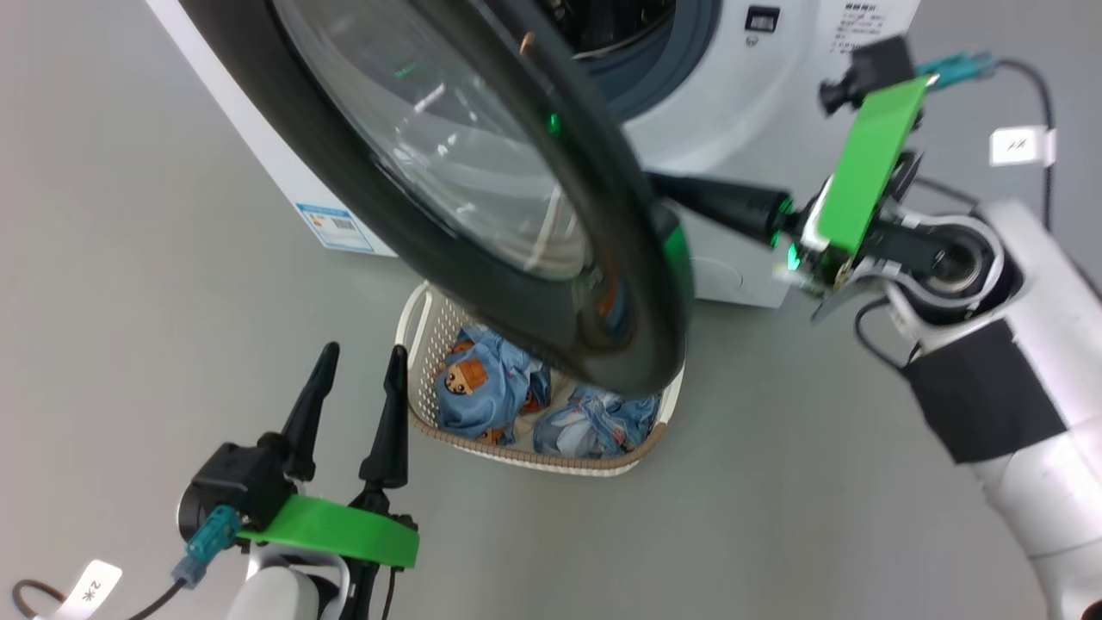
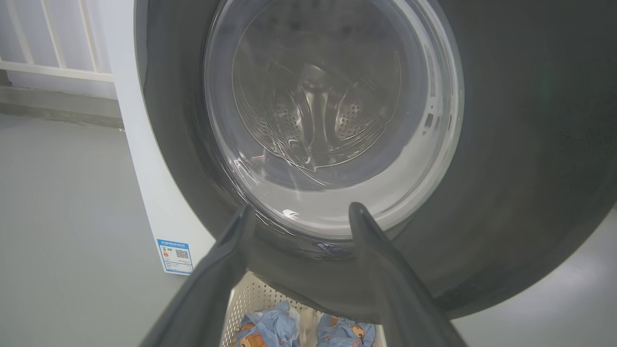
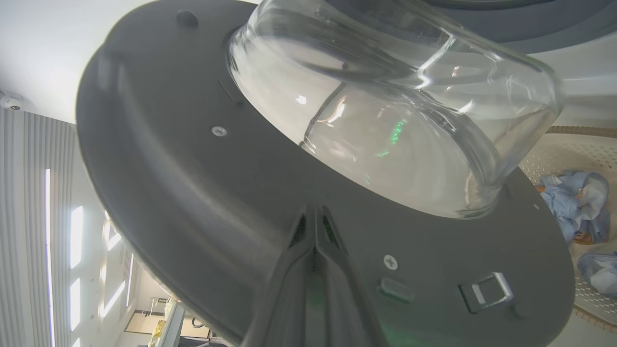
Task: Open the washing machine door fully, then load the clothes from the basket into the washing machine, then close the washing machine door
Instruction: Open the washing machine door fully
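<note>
Black-rimmed washing machine door (image 1: 628, 284) hangs part-open over the basket (image 1: 422, 327) of clothes (image 1: 491, 387) on the floor. The right gripper (image 1: 667, 185), jaws shut and empty, meets the door's inner face. The left gripper (image 1: 362, 353) waits outside it, jaws wide and empty.

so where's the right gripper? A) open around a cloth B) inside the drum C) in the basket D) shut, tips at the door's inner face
D: the right gripper is shut, fingertips at the grey inner face of the washing machine door, beside its glass bowl.
</note>
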`<state>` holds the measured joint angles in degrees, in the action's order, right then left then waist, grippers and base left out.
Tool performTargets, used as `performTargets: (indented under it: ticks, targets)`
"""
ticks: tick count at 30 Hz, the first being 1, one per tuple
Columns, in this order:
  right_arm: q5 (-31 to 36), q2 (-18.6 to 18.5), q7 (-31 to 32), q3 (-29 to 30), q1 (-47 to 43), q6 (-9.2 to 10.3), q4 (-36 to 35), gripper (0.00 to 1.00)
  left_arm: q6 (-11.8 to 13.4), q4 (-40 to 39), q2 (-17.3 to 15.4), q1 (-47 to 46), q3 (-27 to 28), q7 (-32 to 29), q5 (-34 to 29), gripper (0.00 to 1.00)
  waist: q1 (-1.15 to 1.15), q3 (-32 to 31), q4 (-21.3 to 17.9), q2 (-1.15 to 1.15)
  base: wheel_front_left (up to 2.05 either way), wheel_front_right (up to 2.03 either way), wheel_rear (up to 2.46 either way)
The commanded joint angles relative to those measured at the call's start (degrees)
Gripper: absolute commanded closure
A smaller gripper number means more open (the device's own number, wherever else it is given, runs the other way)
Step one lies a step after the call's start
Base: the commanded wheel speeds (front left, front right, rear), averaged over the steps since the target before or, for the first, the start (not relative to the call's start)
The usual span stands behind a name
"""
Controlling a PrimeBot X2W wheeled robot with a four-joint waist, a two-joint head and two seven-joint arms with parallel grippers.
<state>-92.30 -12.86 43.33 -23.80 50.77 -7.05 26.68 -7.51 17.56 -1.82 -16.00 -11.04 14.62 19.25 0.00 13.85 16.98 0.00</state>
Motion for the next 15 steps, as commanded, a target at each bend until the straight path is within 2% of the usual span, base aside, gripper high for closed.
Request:
performTargets:
  ticks: [1,15]
  targets:
    - [-0.29,1.63,0.97,-0.83,-1.81,-0.44,-2.29,1.0,0.02,-1.09,-1.23,0.47,2.06,0.38,-0.42,0.0,0.0,-1.76,0.09,0.0,0.0,0.0,0.0]
    - [-0.73,5.93,4.24,-2.15,-8.23,-0.44,-5.97,1.0,0.02,-1.54,-1.59,3.29,3.18,0.38,-0.82,0.0,0.0,-4.75,1.9,0.0,0.0,0.0,0.0]
